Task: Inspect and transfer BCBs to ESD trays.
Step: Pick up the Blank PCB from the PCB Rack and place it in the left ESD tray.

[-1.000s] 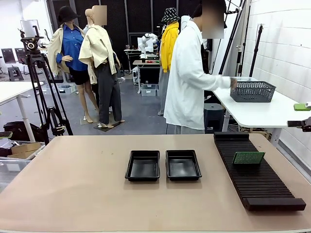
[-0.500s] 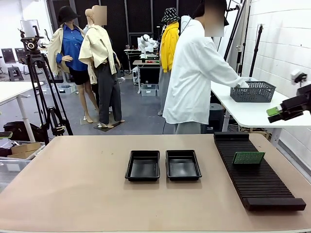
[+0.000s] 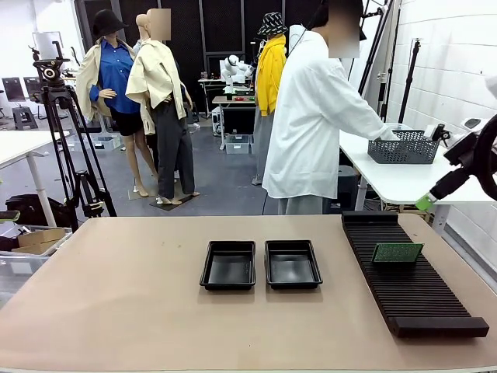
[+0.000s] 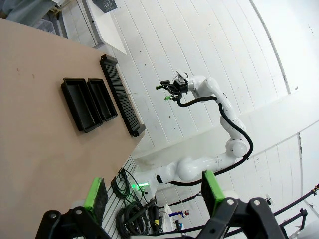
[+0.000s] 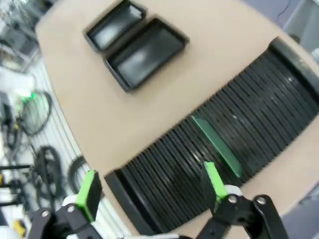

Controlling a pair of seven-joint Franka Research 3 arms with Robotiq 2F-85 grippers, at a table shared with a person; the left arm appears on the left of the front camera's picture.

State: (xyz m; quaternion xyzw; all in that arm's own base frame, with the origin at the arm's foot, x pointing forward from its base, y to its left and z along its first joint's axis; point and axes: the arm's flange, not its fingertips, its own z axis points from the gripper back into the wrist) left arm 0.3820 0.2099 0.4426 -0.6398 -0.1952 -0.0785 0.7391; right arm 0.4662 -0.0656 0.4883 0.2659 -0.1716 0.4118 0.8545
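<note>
Two ESD trays, glossy black and with bare floors, lie side by side mid-table: the left tray and the right tray. They also show as tray and tray, and small as trays. One BCB, a green board, stands on edge in the long black slotted rack. My right gripper hangs open high above the rack's far end. In its own view the right gripper looks down on the BCB, well apart from it. My left gripper is open, holding nothing, far from the table.
A person in a white coat stands at the far side, a hand in a dark mesh basket on a white side table. The right arm shows raised over the rack. The brown table has bare room on its left.
My right gripper has dropped lower and leftward. The person has turned a little, hand still at the basket. Trays and BCB have not moved.
</note>
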